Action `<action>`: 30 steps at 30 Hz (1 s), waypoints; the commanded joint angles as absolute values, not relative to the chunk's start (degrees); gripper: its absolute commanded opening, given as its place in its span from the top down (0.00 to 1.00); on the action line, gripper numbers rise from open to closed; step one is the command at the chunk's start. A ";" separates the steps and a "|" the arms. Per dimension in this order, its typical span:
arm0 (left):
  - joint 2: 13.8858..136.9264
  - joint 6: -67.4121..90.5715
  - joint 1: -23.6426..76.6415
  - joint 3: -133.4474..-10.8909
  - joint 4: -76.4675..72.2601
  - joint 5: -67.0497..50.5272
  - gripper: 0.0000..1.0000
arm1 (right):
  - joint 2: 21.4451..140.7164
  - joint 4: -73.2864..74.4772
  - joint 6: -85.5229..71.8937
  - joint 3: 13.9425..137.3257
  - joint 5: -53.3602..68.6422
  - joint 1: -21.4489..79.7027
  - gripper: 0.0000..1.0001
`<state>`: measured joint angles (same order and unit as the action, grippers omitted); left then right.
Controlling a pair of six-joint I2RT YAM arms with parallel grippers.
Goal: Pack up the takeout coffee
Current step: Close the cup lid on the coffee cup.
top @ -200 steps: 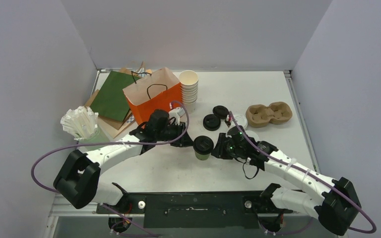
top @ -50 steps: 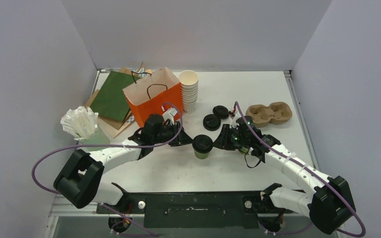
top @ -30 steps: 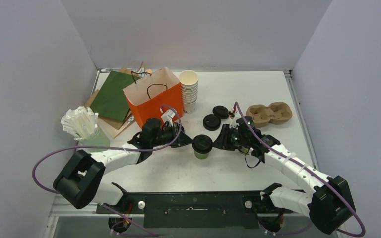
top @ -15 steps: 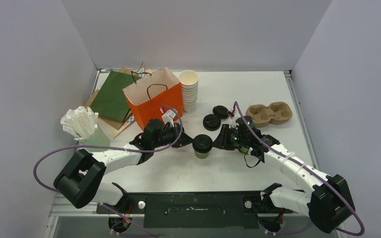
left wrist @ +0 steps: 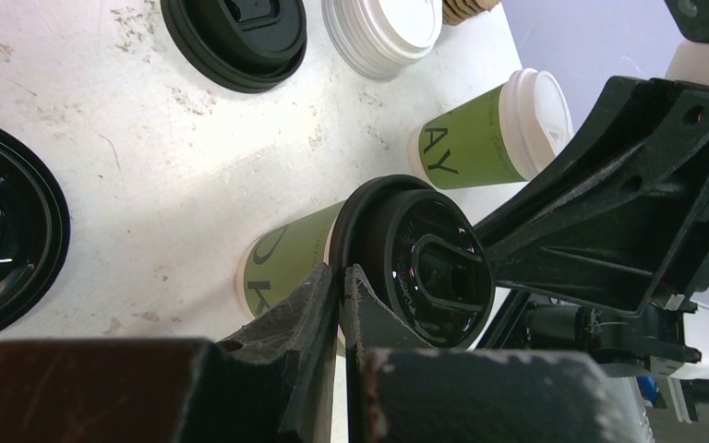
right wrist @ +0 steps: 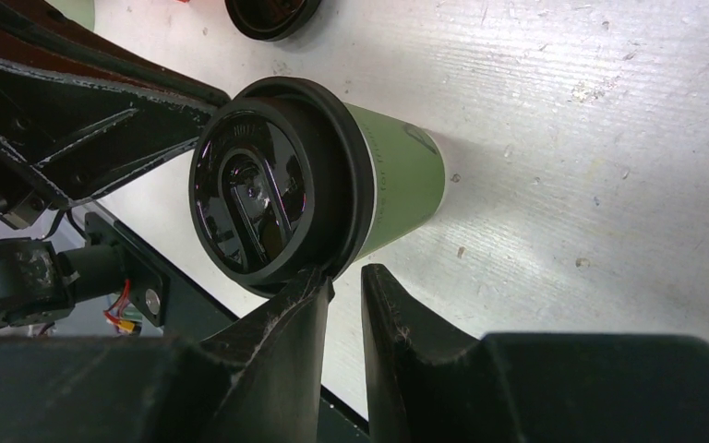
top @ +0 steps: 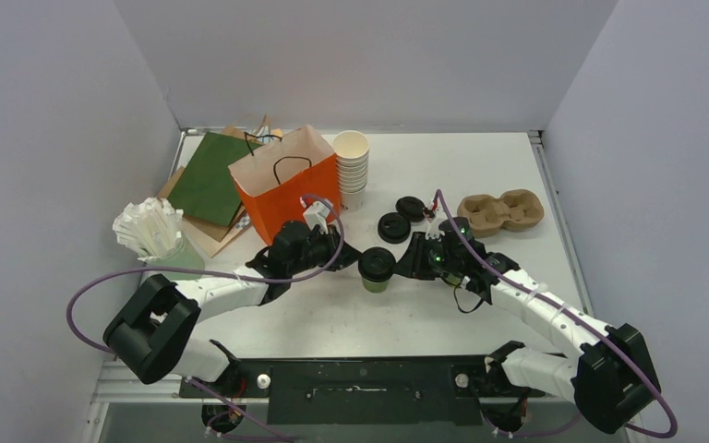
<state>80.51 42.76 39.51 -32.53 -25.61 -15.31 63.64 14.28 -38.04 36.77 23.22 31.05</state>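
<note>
Left gripper (left wrist: 342,275) is closed, its fingers together with nothing between them, and its tips touch the rim of the black lid on the black-lidded takeout coffee (top: 378,274). This small olive-green paper cup stands upright near the middle of the white table (top: 480,157). Right gripper (right wrist: 345,275) meets that cup from the opposite side. Its fingers are a narrow slit apart and hold nothing, with one tip touching the lid's rim.

A white-lidded takeout coffee (left wrist: 480,138) stands near the first cup, on the right arm's side. Behind the black-lidded cup lie two loose black lids (top: 393,226) and a stack of white lids (left wrist: 383,28). Behind it and to the right sits a brown pulp cup carrier (top: 500,211). Behind it and to the left an orange paper bag (top: 286,180) stands open, with a stack of lidless white cups (top: 352,166) just beside the bag. Well to the cup's left is a pale green holder of white wrapped sticks (top: 152,231).
</note>
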 commanded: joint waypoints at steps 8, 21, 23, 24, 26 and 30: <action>85.08 39.09 42.45 -31.45 -11.55 -14.58 0.94 | 65.24 16.23 -36.35 36.23 20.43 31.03 0.79; 82.02 34.01 39.94 -47.75 -0.56 -15.85 0.82 | 63.37 19.24 -35.77 41.52 18.90 30.94 0.78; 82.01 33.94 39.81 -48.42 -0.20 -16.35 0.78 | 63.29 19.57 -35.71 41.72 18.69 30.93 0.79; 82.00 34.05 39.73 -48.57 -0.10 -16.73 0.76 | 63.24 19.61 -35.73 41.79 18.64 30.94 0.78; 81.81 34.33 39.60 -48.74 -0.09 -17.19 0.72 | 62.97 19.65 -35.75 41.84 18.55 30.94 0.78; 80.22 34.54 39.40 -49.02 -0.09 -17.23 0.68 | 62.34 19.88 -35.65 42.11 18.47 30.93 0.78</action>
